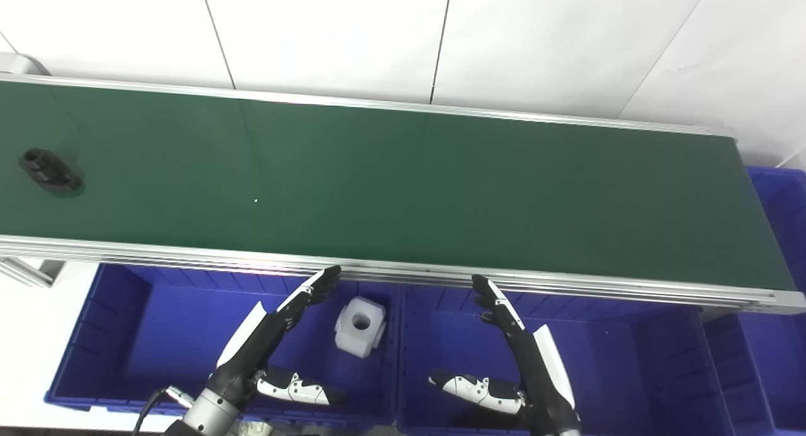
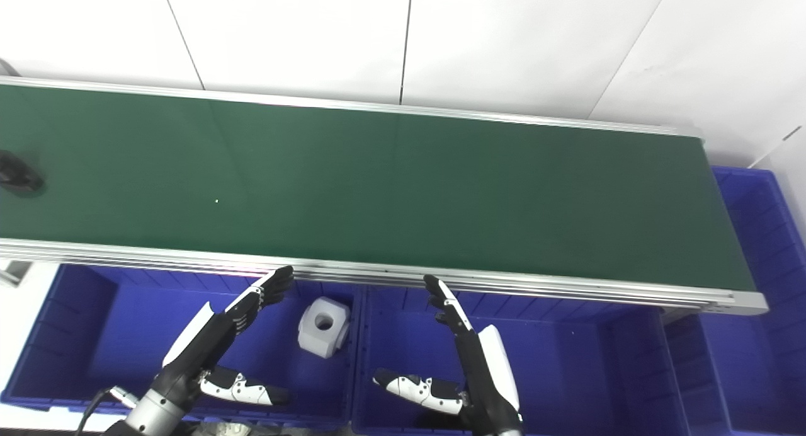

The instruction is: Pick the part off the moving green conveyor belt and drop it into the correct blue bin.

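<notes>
A black part (image 1: 49, 170) lies on the green conveyor belt (image 1: 403, 184) at its far left end, its shape oblong. Both hands hover empty over the blue bins below the belt's near rail, well away from the part: left hand (image 1: 267, 338) and right hand (image 1: 519, 348) have fingers held together, thumbs out. A white block (image 1: 360, 326) with a hole sits in the left blue bin (image 1: 101, 335), just beside the left hand.

Both arms were brought in from the bottom edge. The left hand (image 1: 271, 335) was held empty, fingers stretched straight and slanted up to the right, thumb stuck out sideways. The right hand (image 1: 526, 348) was mirrored the same way, fingers held flat, nothing gripped, thumb pointed left.
</notes>
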Action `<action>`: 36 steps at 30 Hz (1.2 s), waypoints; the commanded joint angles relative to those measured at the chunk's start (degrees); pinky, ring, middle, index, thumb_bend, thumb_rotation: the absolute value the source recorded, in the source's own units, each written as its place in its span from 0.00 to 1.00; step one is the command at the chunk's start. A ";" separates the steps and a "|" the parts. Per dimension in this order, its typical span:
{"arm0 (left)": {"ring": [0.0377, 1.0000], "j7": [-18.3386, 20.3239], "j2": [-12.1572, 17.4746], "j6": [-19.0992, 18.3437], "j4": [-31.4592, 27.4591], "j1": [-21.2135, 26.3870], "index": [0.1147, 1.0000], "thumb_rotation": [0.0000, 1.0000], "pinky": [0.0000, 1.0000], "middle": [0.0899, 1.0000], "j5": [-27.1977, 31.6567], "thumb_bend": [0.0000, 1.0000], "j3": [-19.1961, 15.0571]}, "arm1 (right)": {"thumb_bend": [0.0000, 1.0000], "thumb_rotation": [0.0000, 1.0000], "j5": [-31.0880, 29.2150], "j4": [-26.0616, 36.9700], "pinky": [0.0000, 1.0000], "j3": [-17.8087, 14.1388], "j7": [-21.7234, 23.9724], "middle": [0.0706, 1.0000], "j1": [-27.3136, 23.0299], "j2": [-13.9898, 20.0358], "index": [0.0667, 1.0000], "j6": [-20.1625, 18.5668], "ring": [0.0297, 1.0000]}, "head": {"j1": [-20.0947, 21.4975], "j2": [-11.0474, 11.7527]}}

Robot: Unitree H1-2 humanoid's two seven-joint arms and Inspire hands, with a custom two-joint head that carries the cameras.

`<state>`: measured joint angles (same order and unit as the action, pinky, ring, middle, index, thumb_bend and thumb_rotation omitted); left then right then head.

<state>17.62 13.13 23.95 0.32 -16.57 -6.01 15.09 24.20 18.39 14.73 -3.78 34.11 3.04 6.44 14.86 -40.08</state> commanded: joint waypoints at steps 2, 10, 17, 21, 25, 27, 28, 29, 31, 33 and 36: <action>0.93 0.09 0.60 1.04 -2.35 -0.06 0.94 0.28 0.91 0.95 0.33 0.69 0.23 | 0.78 0.29 0.43 1.25 0.85 -0.02 0.04 0.90 0.47 -0.06 0.92 0.43 0.89 | -0.28 0.00; 0.93 -0.43 -0.16 0.73 -1.37 0.74 0.94 0.30 0.91 0.95 -0.07 0.71 0.20 | 0.77 0.28 0.78 1.64 0.86 -0.10 -0.22 0.90 1.10 0.10 0.92 0.96 0.89 | -0.57 0.05; 0.93 -0.20 -0.17 0.74 -1.22 0.89 0.94 0.30 0.91 0.95 0.25 0.71 0.22 | 0.77 0.28 1.12 1.79 0.86 -0.06 -0.15 0.90 1.29 -0.16 0.92 0.66 0.90 | -0.58 -0.03; 0.93 -0.13 0.02 0.57 -1.27 1.04 0.94 0.30 0.91 0.94 0.06 0.71 0.19 | 0.77 0.28 1.55 1.76 0.85 0.05 -0.17 0.90 1.23 -0.20 0.92 0.85 0.89 | -0.42 -0.07; 0.93 0.06 0.08 0.42 -1.21 1.14 0.94 0.28 0.91 0.94 0.47 0.71 0.23 | 0.77 0.28 1.51 1.99 0.85 0.03 -0.09 0.90 1.40 -0.46 0.92 0.31 0.89 | -0.42 -0.09; 0.93 -0.12 0.08 0.57 -1.17 1.14 0.94 0.28 0.91 0.94 0.07 0.71 0.20 | 0.77 0.29 1.81 1.95 0.85 0.04 -0.18 0.90 1.34 -0.47 0.92 0.43 0.89 | -0.40 -0.05; 0.93 -0.12 0.09 0.56 -1.18 1.14 0.94 0.28 0.91 0.94 0.00 0.71 0.22 | 0.77 0.29 1.77 1.91 0.85 0.01 -0.14 0.90 1.32 -0.49 0.92 0.36 0.89 | -0.40 -0.05; 0.93 -0.10 0.11 0.55 -1.19 1.14 0.94 0.28 0.91 0.94 -0.02 0.71 0.23 | 0.77 0.29 1.72 1.90 0.85 -0.03 -0.10 0.90 1.32 -0.51 0.92 0.30 0.89 | -0.40 -0.05; 0.92 -0.32 0.05 0.65 -1.26 1.13 0.94 0.29 0.91 0.94 -0.60 0.71 0.20 | 0.77 0.29 1.57 1.92 0.85 -0.12 -0.06 0.89 1.30 -0.57 0.92 0.18 0.89 | -0.40 -0.09; 0.92 -0.49 0.03 0.93 -1.15 1.17 0.94 0.30 0.90 0.94 -1.14 0.71 0.19 | 0.77 0.28 1.40 1.93 0.86 -0.19 -0.05 0.90 1.37 -0.59 0.92 0.17 0.89 | -0.43 -0.08; 0.92 -0.32 -0.05 0.86 -1.06 1.15 0.94 0.29 0.90 0.94 -0.74 0.71 0.22 | 0.77 0.28 1.24 1.96 0.86 -0.23 0.05 0.90 1.35 -0.51 0.92 0.20 0.89 | -0.48 0.01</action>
<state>17.63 12.90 23.72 -0.07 -15.95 -6.94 15.23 25.75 18.40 14.57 -3.77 34.96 2.82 6.44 14.41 -40.17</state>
